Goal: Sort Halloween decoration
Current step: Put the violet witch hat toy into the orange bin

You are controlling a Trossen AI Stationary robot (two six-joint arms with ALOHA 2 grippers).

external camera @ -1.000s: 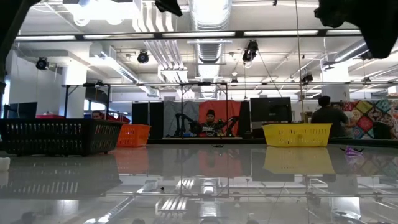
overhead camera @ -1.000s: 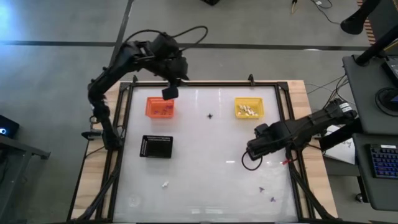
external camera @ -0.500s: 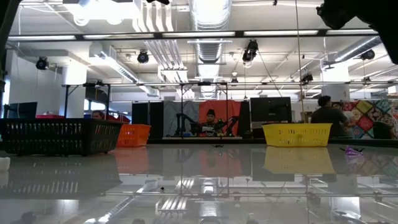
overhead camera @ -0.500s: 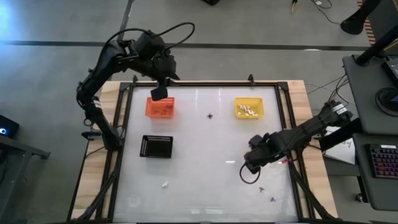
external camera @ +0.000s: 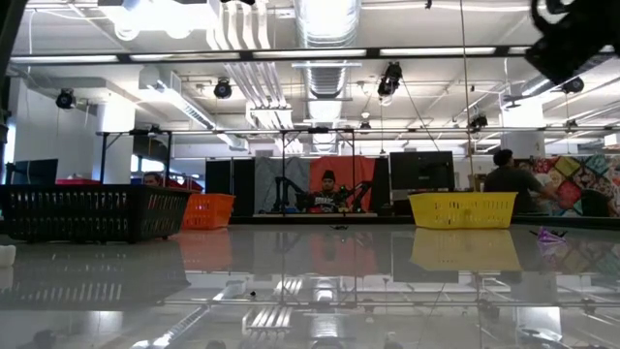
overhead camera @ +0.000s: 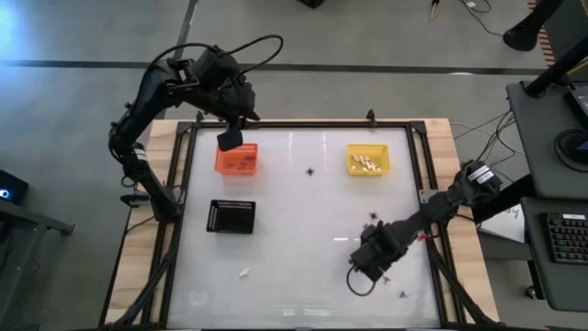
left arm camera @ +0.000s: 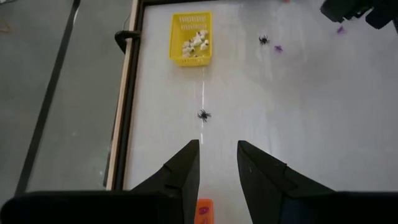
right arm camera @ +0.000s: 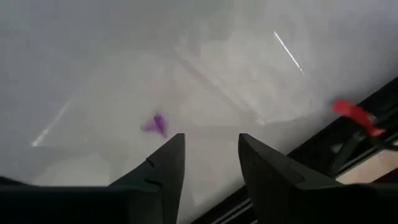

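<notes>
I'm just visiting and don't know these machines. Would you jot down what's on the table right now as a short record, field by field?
Orange basket: far left of the table, dark trinkets inside
Yellow basket: far right, whitish trinkets inside
Black tray: nearer than the orange basket
Loose spider: on the table between the two baskets
Loose whitish trinket: near edge, left side
Purple trinket: on the table just ahead of the right gripper
Left gripper: open, empty, above the orange basket's far edge
Right gripper: open, empty, low over the near right area
</notes>
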